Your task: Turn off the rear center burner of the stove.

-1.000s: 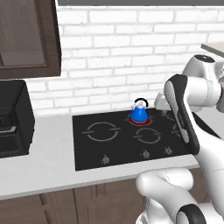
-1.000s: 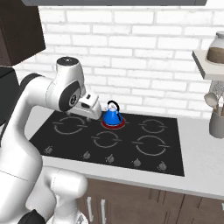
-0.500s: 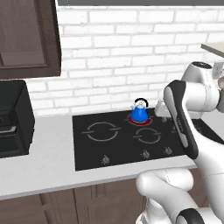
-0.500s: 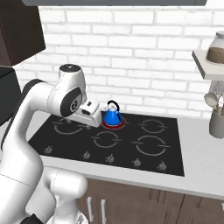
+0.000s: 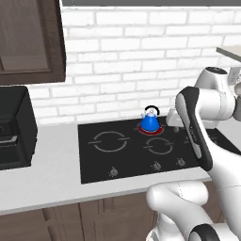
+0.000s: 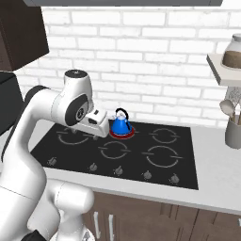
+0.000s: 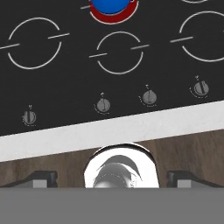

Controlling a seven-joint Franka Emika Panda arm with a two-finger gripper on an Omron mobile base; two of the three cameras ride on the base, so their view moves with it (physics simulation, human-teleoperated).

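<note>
Five small dark knobs point(image 7: 103, 105) lining the glossy black glass stove point(image 7: 70, 83). Glowing red under the small blue kettle point(image 6: 120, 125): the round rear center burner point(image 6: 121, 134). Hovering above, the two-finger gripper point(image 7: 112, 179), fingertips spread wide apart, holding nothing.

Kettle point(image 6: 121, 124) on rear center burner point(image 6: 121, 134)

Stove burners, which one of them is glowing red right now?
The small rear center burner on the stove, directly under the blue kettle. It shows a red glowing ring around the kettle's base; the other burner zones are unlit grey outlines.
</note>
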